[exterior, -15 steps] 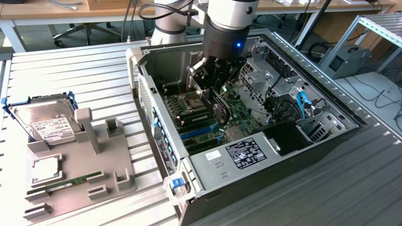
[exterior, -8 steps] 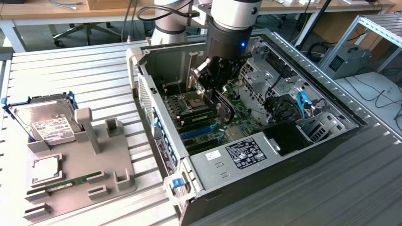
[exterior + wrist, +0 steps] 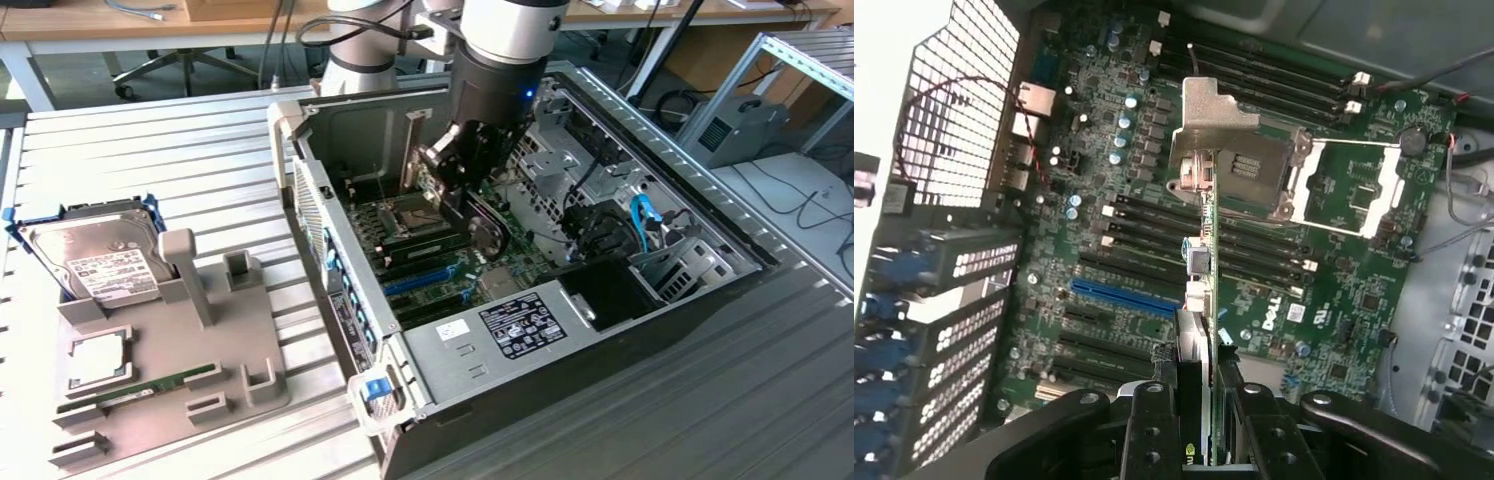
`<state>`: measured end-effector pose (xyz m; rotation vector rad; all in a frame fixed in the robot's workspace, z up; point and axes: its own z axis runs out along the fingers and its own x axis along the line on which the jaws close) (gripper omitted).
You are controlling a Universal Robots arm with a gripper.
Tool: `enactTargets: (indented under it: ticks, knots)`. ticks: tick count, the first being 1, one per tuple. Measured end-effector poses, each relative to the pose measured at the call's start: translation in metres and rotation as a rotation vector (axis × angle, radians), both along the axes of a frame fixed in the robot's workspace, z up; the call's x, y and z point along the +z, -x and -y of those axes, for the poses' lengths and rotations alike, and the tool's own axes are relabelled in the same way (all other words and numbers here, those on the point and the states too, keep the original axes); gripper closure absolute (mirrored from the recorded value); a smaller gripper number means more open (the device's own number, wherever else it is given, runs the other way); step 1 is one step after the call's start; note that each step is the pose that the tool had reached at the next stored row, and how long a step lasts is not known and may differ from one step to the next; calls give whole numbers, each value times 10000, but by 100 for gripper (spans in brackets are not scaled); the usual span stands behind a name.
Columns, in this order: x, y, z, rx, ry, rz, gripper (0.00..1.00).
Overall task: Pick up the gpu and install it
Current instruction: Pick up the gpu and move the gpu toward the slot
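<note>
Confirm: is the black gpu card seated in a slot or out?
Out: the thin black gpu card with silver bracket hangs edge-on in the black hand above the green motherboard.

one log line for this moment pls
stage: gpu install | gripper: shut on gpu, card edge-on between fingers | position: over motherboard inside open case | seated: no

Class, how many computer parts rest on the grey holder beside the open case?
3. A silver hard drive at the holder's far end, a square silver chip midway, a green memory stick nearest the camera. Others may be hidden.
</note>
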<state>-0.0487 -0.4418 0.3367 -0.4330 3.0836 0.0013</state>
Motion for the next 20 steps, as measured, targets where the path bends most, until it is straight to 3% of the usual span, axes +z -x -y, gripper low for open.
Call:
enactTargets:
  ticks: [9,20]
  knots:
    - [-19,-272,-1,254,1,0,74]
    - [-40,-439,-29,-363,2,0,74]
